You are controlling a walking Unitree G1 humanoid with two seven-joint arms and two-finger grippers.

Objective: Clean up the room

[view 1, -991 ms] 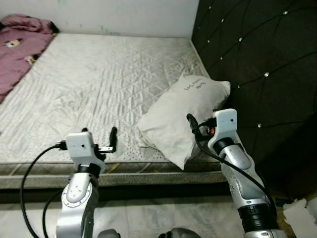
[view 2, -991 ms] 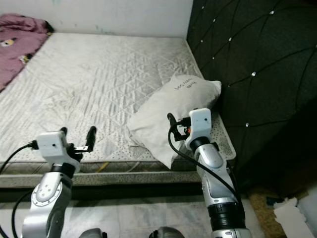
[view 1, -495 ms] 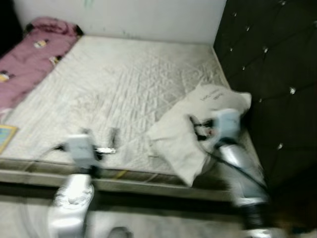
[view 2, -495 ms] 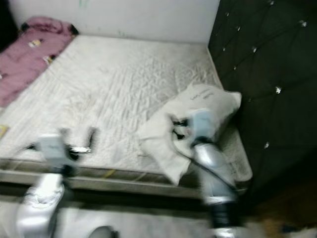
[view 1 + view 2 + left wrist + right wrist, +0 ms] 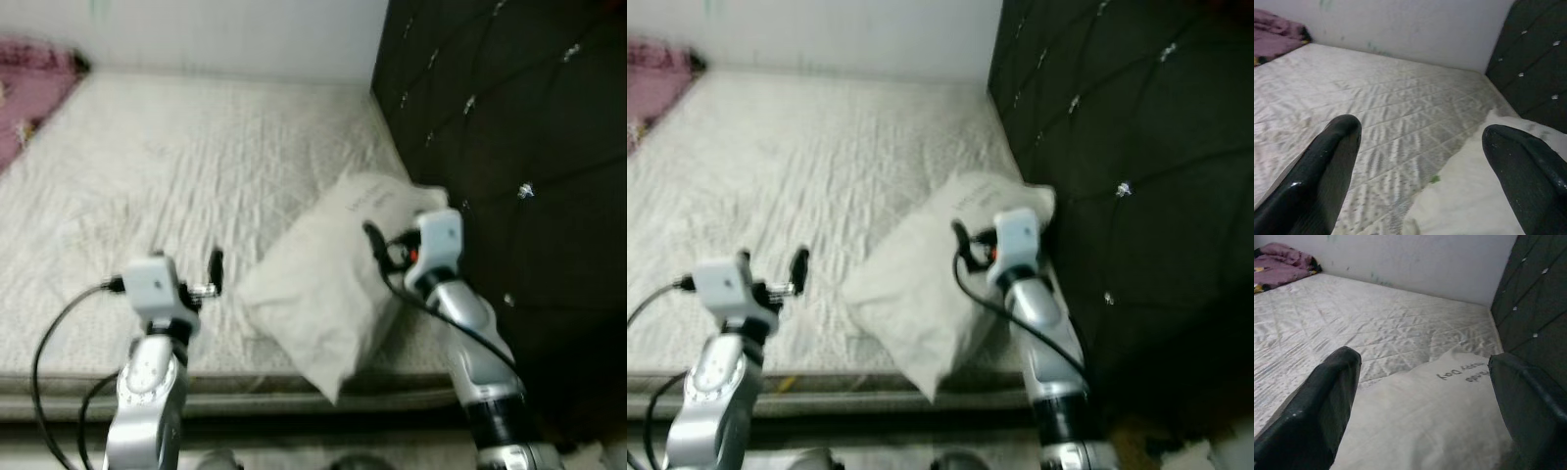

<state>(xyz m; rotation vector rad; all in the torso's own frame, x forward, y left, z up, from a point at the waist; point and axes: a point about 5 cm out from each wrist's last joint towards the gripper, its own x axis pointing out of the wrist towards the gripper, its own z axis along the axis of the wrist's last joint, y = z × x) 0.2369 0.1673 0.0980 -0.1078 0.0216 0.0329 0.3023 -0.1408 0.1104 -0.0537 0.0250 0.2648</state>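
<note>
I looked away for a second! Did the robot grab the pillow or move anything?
No grab yet. Only the robot itself moved closer to the bed, so the whole picture slid. The pillow stays on the mattress by the headboard. The left pincer and right pincer stay open, holding nothing.

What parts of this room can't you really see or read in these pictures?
- Writing on the pillow: too small and blurred to read.
- Pink blanket: cut off by the picture's edge.
- Floor beside the bed: dark and blurred.
- Pillow's near corner: hangs past the mattress edge; what's under it is hidden.
- Right end effector: its fingers cover part of the pillow.
</note>
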